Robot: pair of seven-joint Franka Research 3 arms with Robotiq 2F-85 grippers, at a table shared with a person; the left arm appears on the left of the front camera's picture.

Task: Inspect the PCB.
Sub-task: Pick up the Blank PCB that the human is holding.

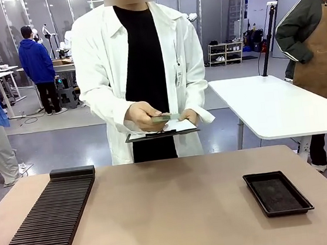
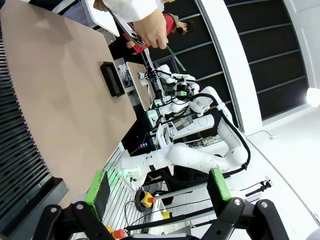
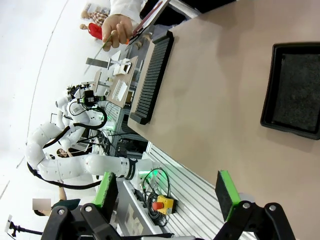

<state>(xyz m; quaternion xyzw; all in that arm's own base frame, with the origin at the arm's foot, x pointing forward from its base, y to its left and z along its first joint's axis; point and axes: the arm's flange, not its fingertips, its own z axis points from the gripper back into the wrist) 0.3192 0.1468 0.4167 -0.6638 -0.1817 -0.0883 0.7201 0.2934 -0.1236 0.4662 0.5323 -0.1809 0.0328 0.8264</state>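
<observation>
The left gripper (image 2: 159, 189) and right gripper (image 3: 166, 192) gape wide, empty, off the table's (image 1: 173, 210) near edge. The PCB (image 1: 164, 117) is in the person's hand (image 1: 142, 114) above a clipboard (image 1: 163, 132), past the far edge; a hasty reach could knock it loose

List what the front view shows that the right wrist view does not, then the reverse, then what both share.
Front adds: the white side table and a person in a brown apron. Right wrist adds: the right arm's open fingers, the left arm and a red stop button. Both: the black tray, the slotted rack and the hand holding the PCB.
</observation>
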